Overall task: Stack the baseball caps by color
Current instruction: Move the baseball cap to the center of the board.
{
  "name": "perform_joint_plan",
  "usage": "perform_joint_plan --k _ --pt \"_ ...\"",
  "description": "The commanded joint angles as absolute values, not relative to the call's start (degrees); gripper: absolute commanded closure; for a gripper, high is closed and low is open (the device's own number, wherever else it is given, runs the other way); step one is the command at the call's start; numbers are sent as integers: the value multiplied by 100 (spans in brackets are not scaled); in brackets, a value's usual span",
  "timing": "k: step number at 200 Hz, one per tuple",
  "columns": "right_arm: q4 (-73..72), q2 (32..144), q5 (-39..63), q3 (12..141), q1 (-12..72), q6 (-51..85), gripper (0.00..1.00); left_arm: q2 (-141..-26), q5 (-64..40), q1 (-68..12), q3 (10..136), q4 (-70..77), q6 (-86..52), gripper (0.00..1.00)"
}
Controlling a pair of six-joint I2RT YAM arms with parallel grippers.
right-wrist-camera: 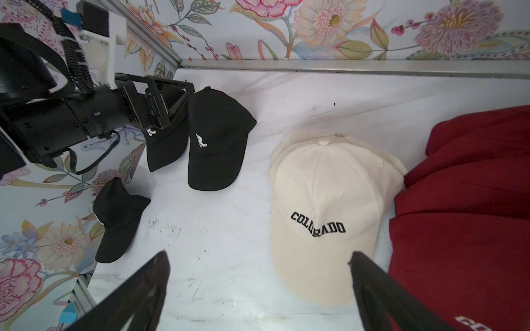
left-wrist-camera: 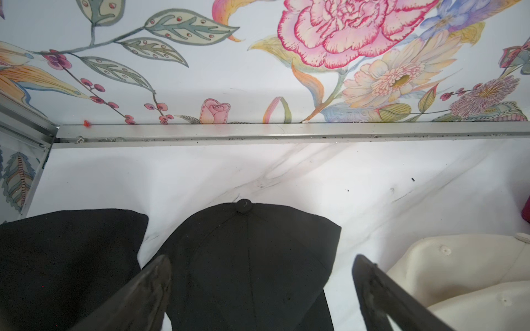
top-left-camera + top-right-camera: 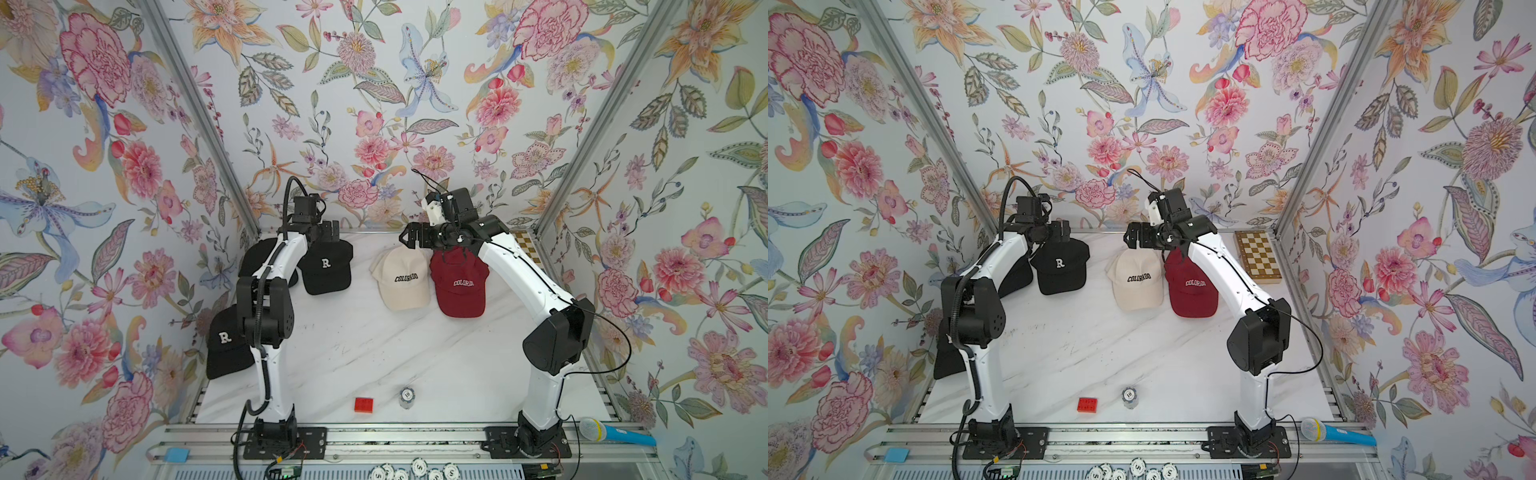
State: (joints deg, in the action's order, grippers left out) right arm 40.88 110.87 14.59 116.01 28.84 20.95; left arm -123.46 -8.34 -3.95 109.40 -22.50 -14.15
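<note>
left gripper (image 3: 328,236): jaws wide apart, nothing held; hangs over the far edge of black cap 1 (image 3: 326,270). In the wrist view (image 2: 261,259) the cap's crown lies between the fingers.
right gripper (image 3: 409,240): spread wide, empty; points left above the far end of the cream caps (image 3: 405,282).
black cap 1: far left-centre of the table (image 3: 374,340), "R" up, brim toward the near side.
black cap 2 (image 3: 253,259): just left of black cap 1, side by side with it, mostly hidden by the left arm in both top views.
black cap 3 (image 3: 226,345): near left, by the left wall, well apart from the other 2.
cream caps: far centre, 2 nested in 1 pile, "COLORADO" up.
red caps (image 3: 461,286): pile just right of the cream caps, touching them; layers show in the right wrist view (image 1: 464,229), count unclear.
other: red block (image 3: 363,404) and chip stack (image 3: 407,397) near centre; chessboard (image 3: 1256,255) far right; microphone (image 3: 615,432) on the near right rail.
</note>
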Motion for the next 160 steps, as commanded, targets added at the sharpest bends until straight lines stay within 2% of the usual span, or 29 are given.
perform_joint_plan --k 1,55,160 --pt "4052 11136 1449 11821 2832 2219 1 -12590 -1050 -352 10951 -2208 -1435 1" --pt "4052 11010 1409 11522 2809 2247 1 -12787 -1280 -352 10876 -2193 -1573 0" --pt "4053 10628 1274 10886 2797 2242 1 -12199 -1796 -382 9429 -1293 -2252 5"
